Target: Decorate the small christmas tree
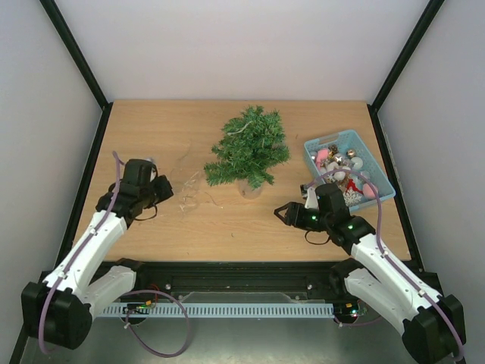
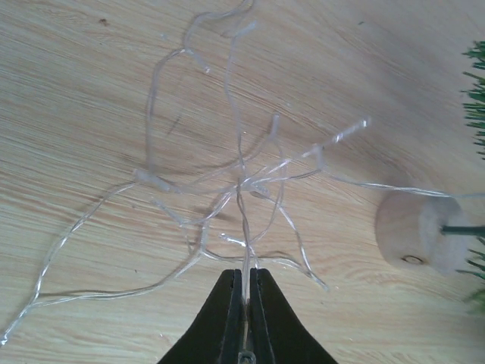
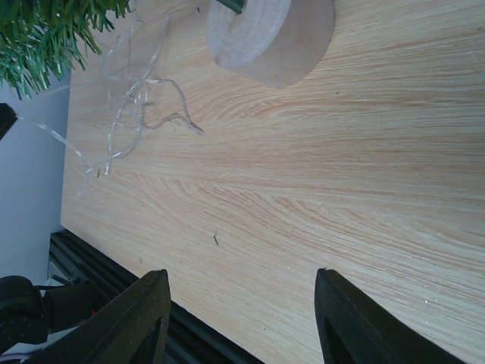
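Note:
The small christmas tree [image 1: 248,148] stands at the table's middle back, dark green and bushy, on a round wooden base [image 2: 418,232]; the base also shows in the right wrist view [image 3: 273,34]. A tangle of clear light string [image 1: 189,189] lies on the table left of the tree. My left gripper [image 2: 248,274] is shut on a strand of that light string [image 2: 242,182]. My right gripper [image 3: 241,284] is open and empty over bare wood, in front of the tree and right of it [image 1: 284,214].
A light-blue basket [image 1: 383,189] of ornaments stands at the right, just behind my right arm. The table's front edge and a black rail [image 3: 114,265] run under the right gripper. Black frame posts stand at the back corners.

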`<move>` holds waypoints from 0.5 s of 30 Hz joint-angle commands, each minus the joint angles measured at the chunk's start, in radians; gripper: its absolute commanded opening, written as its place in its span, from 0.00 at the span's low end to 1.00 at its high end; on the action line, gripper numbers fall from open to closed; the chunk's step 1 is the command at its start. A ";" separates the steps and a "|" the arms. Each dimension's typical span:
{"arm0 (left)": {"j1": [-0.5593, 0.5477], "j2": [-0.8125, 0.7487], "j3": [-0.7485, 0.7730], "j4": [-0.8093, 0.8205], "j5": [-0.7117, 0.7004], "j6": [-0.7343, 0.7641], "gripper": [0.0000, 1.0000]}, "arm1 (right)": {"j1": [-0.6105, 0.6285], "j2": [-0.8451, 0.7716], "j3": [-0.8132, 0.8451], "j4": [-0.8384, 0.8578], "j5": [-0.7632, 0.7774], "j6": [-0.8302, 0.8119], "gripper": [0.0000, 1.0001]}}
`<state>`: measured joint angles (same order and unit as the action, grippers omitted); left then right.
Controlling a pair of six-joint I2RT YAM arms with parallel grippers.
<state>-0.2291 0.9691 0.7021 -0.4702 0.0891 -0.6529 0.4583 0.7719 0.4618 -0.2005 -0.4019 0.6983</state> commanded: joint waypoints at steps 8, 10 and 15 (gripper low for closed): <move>-0.002 0.043 0.042 -0.041 0.043 -0.008 0.15 | -0.004 0.003 -0.003 -0.027 -0.018 -0.018 0.55; -0.003 0.080 0.028 -0.002 0.046 -0.009 0.19 | -0.004 0.012 0.002 -0.032 -0.018 -0.024 0.55; -0.004 0.126 0.005 0.051 0.029 -0.016 0.14 | -0.003 -0.005 0.001 -0.042 -0.011 -0.022 0.55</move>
<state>-0.2310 1.0771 0.7254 -0.4698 0.1188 -0.6643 0.4583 0.7795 0.4618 -0.2123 -0.4034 0.6903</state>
